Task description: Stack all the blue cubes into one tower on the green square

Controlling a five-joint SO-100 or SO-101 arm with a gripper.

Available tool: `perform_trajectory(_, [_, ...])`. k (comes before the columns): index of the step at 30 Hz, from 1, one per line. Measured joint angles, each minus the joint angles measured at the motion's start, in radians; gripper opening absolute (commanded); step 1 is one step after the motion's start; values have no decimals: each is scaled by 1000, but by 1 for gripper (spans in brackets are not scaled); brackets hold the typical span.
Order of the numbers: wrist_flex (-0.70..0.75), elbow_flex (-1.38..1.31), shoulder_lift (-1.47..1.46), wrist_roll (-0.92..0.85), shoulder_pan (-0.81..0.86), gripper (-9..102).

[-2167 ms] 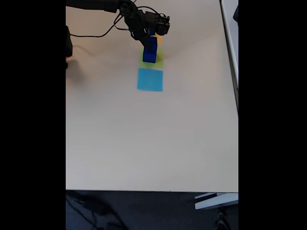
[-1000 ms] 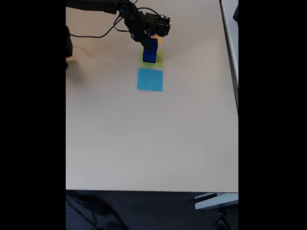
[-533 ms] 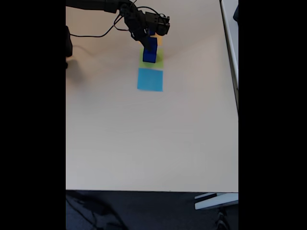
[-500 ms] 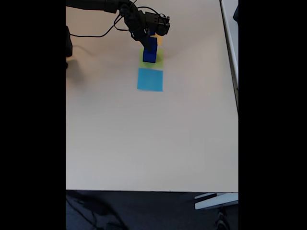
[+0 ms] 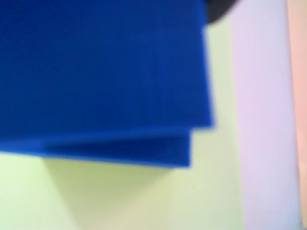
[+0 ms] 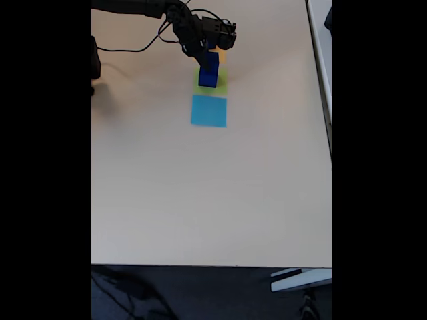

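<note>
In the fixed view, two dark blue cubes (image 6: 208,72) stand stacked on the lime-green square (image 6: 215,85) near the table's far edge. My gripper (image 6: 207,60) reaches down from the arm at the top and sits at the upper cube, apparently shut on it. The wrist view is very close and blurred: the upper blue cube (image 5: 96,62) covers most of it, and the edge of a lower blue cube (image 5: 144,152) peeks out beneath it. Both lie over the green square (image 5: 120,201).
A light-blue paper square (image 6: 209,111) lies just in front of the green one, and an orange-yellow square (image 6: 220,59) peeks out behind it. A black cable (image 6: 133,48) trails at the far left. The beige table (image 6: 200,200) stretches wide toward the front edge.
</note>
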Motion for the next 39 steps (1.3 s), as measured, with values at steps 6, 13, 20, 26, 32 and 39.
perform_trajectory(6, [0,6,0,0,0,20])
perform_trajectory(13, [0,6,0,5,-2,22])
perform_trajectory(20, [0,6,0,8,-5,24])
perform_trajectory(26, [-14,6,0,11,-15,28])
perform_trajectory(32, [-54,6,0,-14,-15,32])
perform_trajectory(39, [-149,6,0,-118,-11,35])
